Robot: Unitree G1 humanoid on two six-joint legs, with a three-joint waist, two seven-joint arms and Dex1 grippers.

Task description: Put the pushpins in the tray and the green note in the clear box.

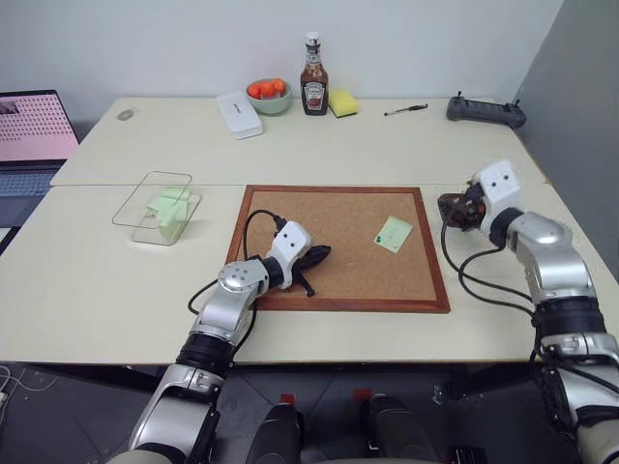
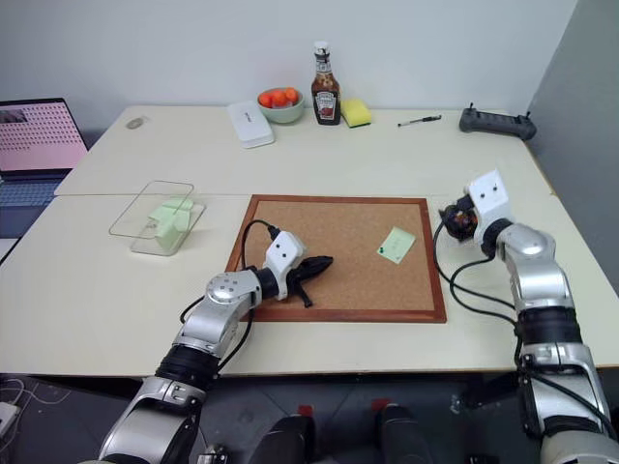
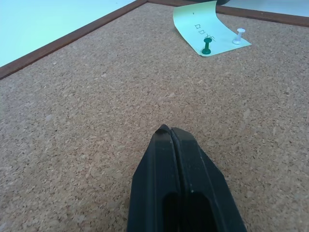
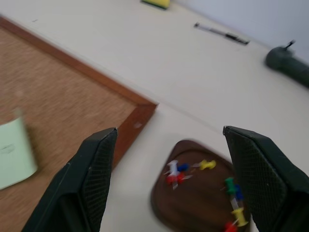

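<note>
Right jaws wide and empty over the tray; green note still pinned to the corkboard.

I see the right gripper (image 4: 164,179) spread wide with nothing between its fingers, poised above the tray (image 4: 193,193), which sits on the bench (image 1: 116,300) just off the right edge of the corkboard (image 1: 290,208) and holds several coloured pins. The left gripper (image 3: 170,129) is fully closed on nothing and hovers low over the cork. The green note (image 3: 205,24) lies on the right part of the board: pale, thin, one edge slightly lifted, held by a green pushpin (image 3: 206,46) and a white pushpin (image 3: 238,36). Risk, in my judgement: pulling the note before both pins are out would tear it, and the small heads could slip from the fingers and roll off. The clear box (image 1: 155,208) stands well left of the board, with pale green sheets inside.
</note>
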